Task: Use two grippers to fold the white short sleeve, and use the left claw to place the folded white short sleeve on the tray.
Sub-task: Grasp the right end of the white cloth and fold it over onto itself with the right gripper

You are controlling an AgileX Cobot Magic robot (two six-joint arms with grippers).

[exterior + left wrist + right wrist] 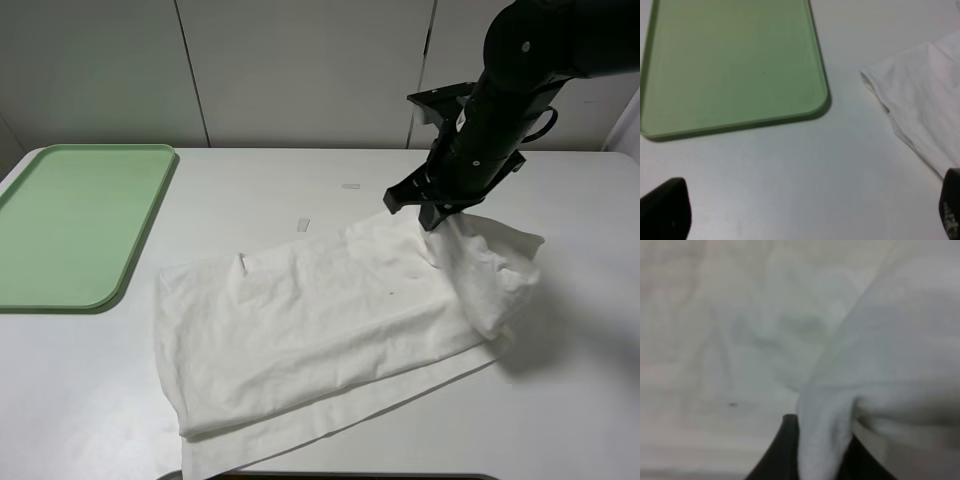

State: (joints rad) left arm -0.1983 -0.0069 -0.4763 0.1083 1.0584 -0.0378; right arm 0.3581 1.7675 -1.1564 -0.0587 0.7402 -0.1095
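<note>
The right gripper, jaws nipped shut on a lifted corner of the white short sleeve spread centre-frame; best carried leftward low and taut, while the left gripper hovers, jaws wide and empty, near the tray upper left

A big white table fills the front. Behind it stands a pale wall with thin dark lines. The light is soft.

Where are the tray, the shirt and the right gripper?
tray (70,215), high view, bare floor.
shirt (310,320), high view, middle of the flat part.
right gripper (436,222), high view, claw tips pinching the shirt.
</note>
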